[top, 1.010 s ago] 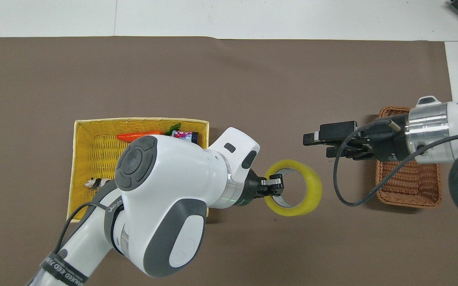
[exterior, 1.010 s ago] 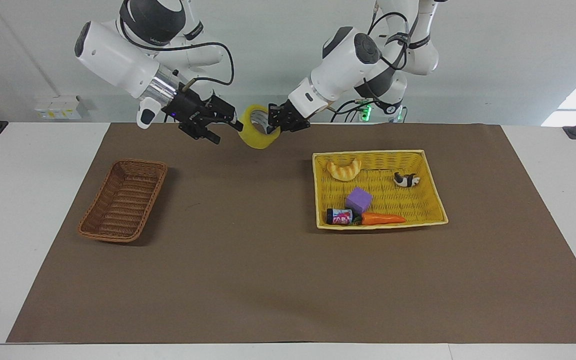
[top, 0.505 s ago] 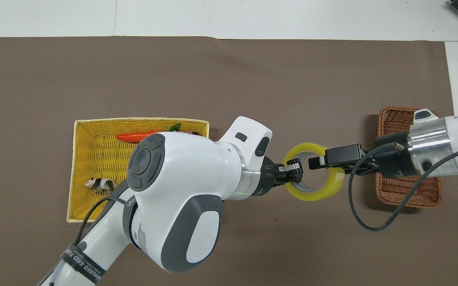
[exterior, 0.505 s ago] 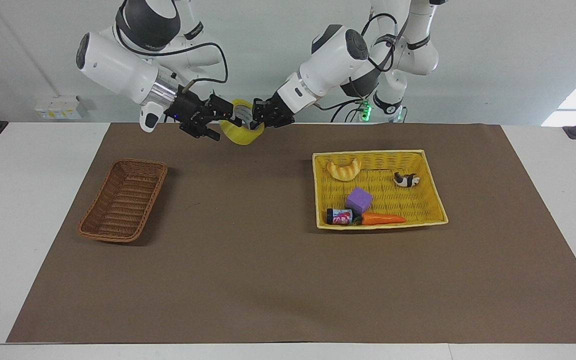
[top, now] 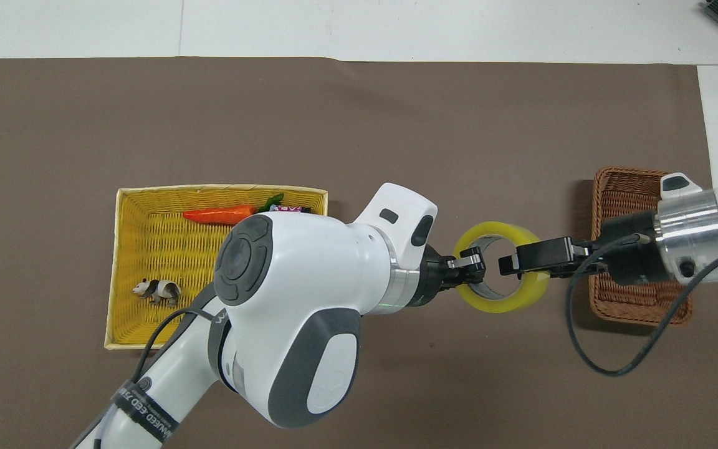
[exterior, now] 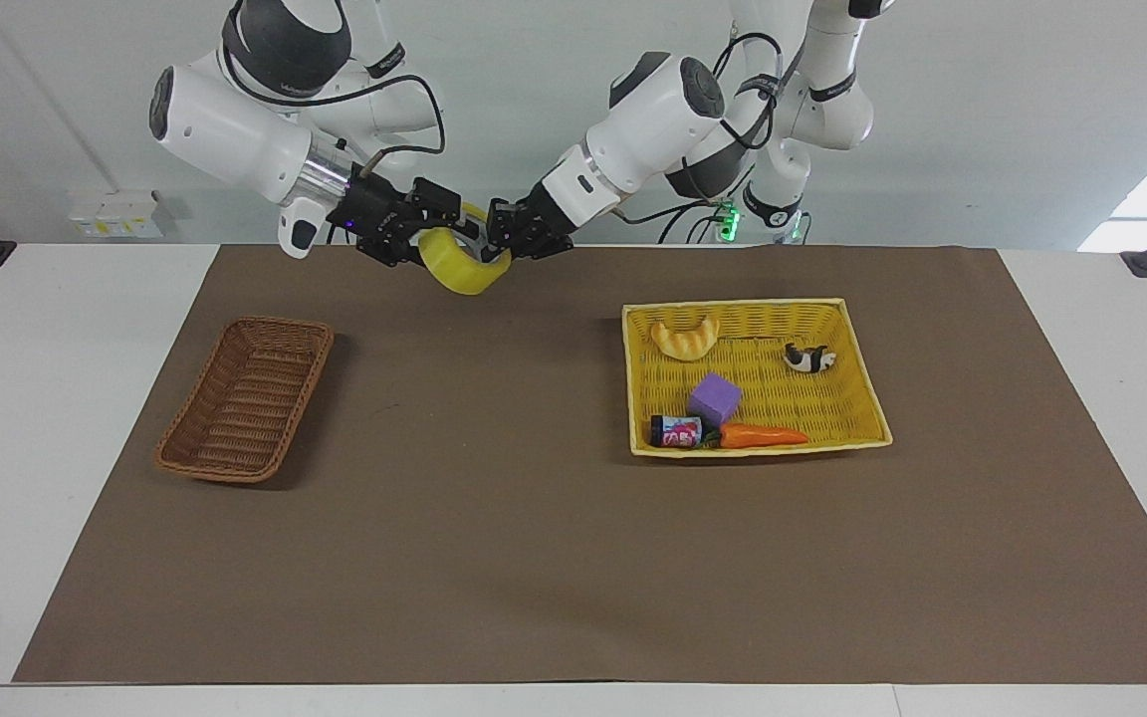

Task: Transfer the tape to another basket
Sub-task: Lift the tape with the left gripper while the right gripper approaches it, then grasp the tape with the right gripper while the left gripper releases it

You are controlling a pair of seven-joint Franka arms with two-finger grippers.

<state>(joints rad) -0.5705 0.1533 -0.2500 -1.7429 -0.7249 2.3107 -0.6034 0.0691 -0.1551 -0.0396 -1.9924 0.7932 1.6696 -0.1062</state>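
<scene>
Glossy translucent yellow film on the tape, whitish core inside. Rough brown woven wicker for the basket; finer bright yellow weave on the yellow basket. Matt brown paper-like sheet over a smooth white table. Smooth glossy white plastic shells on both arms, matt black on the left gripper and right gripper.

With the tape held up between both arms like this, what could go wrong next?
1. The left end effector grips one wall of the tape and the right end effector is on the opposite wall; releasing early may drop it on the brown mat.
2. The wicker basket is narrow; the tape may land on its rim.
</scene>
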